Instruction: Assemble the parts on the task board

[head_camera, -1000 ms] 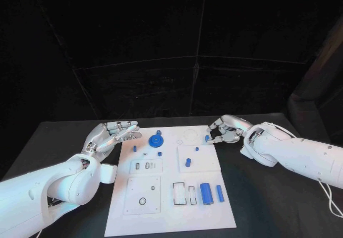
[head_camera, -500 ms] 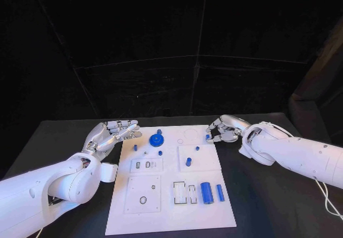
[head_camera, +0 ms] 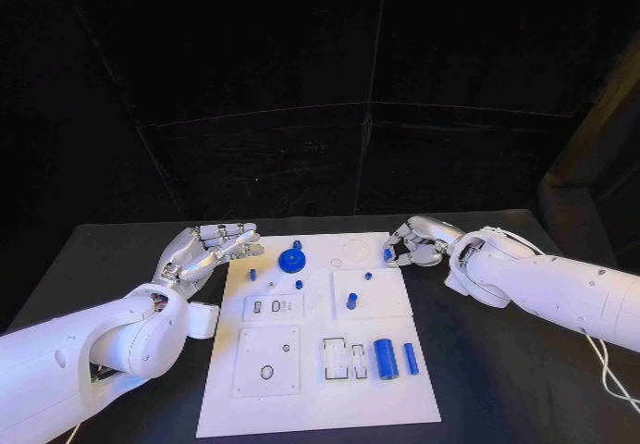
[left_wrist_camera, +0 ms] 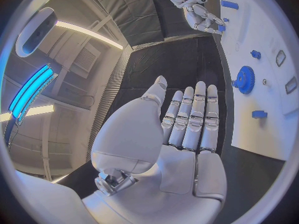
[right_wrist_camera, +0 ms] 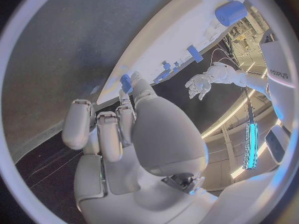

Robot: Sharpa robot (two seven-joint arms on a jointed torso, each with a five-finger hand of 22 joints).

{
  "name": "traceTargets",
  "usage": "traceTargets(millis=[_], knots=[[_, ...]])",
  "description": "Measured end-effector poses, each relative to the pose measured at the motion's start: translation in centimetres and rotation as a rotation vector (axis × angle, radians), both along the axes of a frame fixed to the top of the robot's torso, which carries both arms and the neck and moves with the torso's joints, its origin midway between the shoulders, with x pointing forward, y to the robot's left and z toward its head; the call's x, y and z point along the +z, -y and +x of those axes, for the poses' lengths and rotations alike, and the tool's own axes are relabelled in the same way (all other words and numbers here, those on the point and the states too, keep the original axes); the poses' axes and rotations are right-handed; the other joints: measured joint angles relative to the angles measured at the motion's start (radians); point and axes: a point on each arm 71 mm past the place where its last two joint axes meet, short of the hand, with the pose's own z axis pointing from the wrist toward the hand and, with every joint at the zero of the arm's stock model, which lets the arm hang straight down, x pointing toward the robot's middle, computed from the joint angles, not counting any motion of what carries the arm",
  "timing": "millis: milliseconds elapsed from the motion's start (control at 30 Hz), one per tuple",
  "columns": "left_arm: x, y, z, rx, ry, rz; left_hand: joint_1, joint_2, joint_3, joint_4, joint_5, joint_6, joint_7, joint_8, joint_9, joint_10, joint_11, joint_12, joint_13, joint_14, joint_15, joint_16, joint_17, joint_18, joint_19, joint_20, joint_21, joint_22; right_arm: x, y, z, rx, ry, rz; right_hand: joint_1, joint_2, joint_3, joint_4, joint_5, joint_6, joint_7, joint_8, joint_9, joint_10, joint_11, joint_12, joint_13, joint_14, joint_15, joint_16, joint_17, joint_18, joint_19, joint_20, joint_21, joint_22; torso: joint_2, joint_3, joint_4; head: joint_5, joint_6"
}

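Observation:
The white task board [head_camera: 313,388] lies mid-table. A blue gear [head_camera: 289,262] stands near its far end, a blue cylinder [head_camera: 384,359] and a slim blue bar [head_camera: 410,359] lie near its front right, and a short peg [head_camera: 350,301] sits at its centre. My right hand [head_camera: 419,242] hovers at the board's far right edge and pinches a small blue part [head_camera: 388,255], which shows by the fingertips in the right wrist view [right_wrist_camera: 126,82]. My left hand [head_camera: 207,248] hovers off the board's far left corner, fingers straight and apart, holding nothing.
Two small blue pegs [head_camera: 252,275] [head_camera: 298,285] stand near the gear. The board carries rectangular slots [head_camera: 344,359] and raised plates [head_camera: 267,363]. Black table [head_camera: 507,370] surrounds the board on both sides; a dark curtain hangs behind.
My right hand has drifted slightly down at the board's far right edge, the small blue part moving with it. The left hand has barely shifted.

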Motion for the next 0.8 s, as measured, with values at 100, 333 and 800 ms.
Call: traceTargets(millis=[100,333,800], knots=[[-0.01,-0.01,0.01,0.000,0.000,0.000,0.000,0.000,0.000,0.000,0.000,0.000,0.000,0.000,0.000,0.000,0.000,0.000,0.000,0.000,0.000,0.000,0.000,0.000,0.000,0.000,0.000,0.000,-0.04,0.06,0.02,-0.001,-0.003,-0.004,0.000,0.000,0.000,0.000,0.000,0.000,0.000,0.000,0.000,0.000,0.000,0.000,0.001,0.000,0.000,0.000,0.000,0.000,0.000,0.000,0.000,0.000,0.000,0.0000,-0.0002,0.000,0.000],[-0.01,-0.02,0.01,0.000,-0.001,0.001,0.000,0.000,0.000,0.000,0.000,0.000,0.000,0.000,0.000,0.000,0.000,0.000,0.000,0.000,0.000,0.000,0.000,0.000,0.000,0.000,0.000,0.000,-0.10,-0.02,0.06,-0.001,-0.007,-0.008,0.000,0.000,0.000,0.000,0.000,0.008,0.001,0.000,0.000,0.000,0.000,0.001,0.001,0.000,0.000,0.000,0.000,0.000,0.000,0.000,0.000,0.003,0.000,0.0001,-0.0006,-0.002,-0.001],[-0.02,-0.02,0.01,0.000,-0.003,0.001,0.000,0.000,0.000,0.000,0.000,0.000,0.000,0.000,0.000,0.000,0.000,0.000,0.000,0.000,0.000,0.000,0.001,0.000,0.000,0.000,0.000,0.000,-0.15,-0.54,0.21,-0.006,-0.008,-0.001,-0.016,0.024,0.025,0.000,-0.028,0.075,-0.025,0.025,0.008,0.011,-0.018,0.007,0.028,-0.004,-0.015,0.000,0.000,0.000,0.003,-0.008,0.000,0.011,0.000,0.0001,-0.0001,-0.004,-0.003]])
